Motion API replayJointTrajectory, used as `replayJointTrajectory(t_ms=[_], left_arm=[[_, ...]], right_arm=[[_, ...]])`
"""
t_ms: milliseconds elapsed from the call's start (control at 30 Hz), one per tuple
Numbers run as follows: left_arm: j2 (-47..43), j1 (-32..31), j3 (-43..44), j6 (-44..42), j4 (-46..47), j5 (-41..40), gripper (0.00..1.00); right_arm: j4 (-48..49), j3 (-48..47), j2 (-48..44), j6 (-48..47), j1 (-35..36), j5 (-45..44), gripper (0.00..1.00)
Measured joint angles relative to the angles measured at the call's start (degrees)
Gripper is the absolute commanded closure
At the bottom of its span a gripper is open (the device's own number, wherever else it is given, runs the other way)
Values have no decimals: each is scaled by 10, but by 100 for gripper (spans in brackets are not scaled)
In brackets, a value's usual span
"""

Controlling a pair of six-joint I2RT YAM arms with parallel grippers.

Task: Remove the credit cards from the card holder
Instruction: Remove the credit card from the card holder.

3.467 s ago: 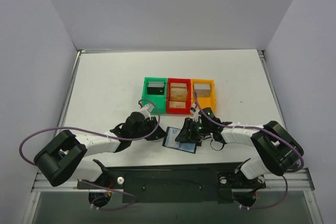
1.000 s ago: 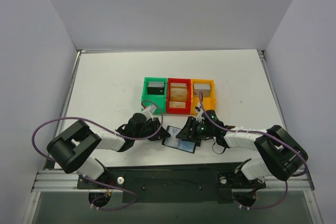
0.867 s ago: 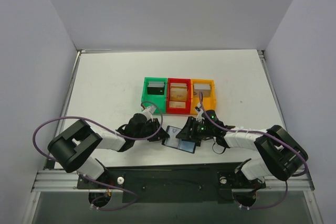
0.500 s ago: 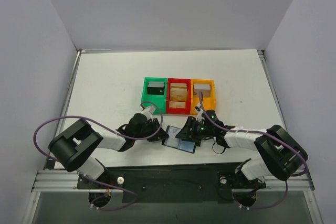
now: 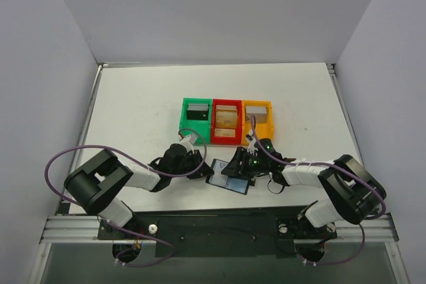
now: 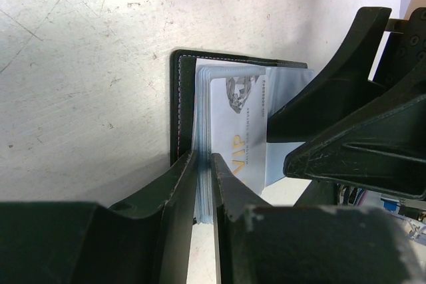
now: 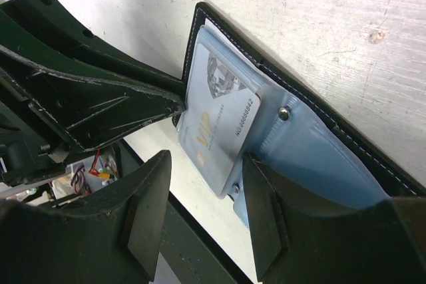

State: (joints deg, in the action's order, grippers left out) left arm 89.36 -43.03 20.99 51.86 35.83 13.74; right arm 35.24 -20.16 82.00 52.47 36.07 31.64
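Observation:
The card holder [image 5: 232, 183] lies open on the table between the two arms, black-edged with pale blue-grey sleeves. In the left wrist view my left gripper [image 6: 205, 164] is shut on the edge of its stack of sleeves [image 6: 203, 98], next to the black rim [image 6: 177, 98]. A white credit card [image 6: 238, 131] marked VIP in gold sticks out of one sleeve. In the right wrist view my right gripper [image 7: 208, 159] stands open, its fingers either side of that card's [image 7: 219, 118] free end. One finger rests near the blue panel [image 7: 326, 164]. From above, the left gripper [image 5: 204, 171] and right gripper [image 5: 238, 167] meet over the holder.
Green [image 5: 184, 115], red [image 5: 214, 122] and orange [image 5: 269, 120] bins stand in a row just behind the holder, each with flat cards inside. The black mounting rail [image 5: 213, 227] runs along the near table edge. Grey walls close in the table on three sides.
The left gripper has come in against the holder's left edge and its jaws have narrowed onto the sleeves. The right gripper has barely shifted.

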Motion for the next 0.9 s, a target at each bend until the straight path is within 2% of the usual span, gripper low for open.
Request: replayJointTrajectory(t_ms=[900], left_arm=[[5, 0, 0, 0, 7, 0, 76]], right_arm=[[1, -11, 0, 7, 4, 3, 57]])
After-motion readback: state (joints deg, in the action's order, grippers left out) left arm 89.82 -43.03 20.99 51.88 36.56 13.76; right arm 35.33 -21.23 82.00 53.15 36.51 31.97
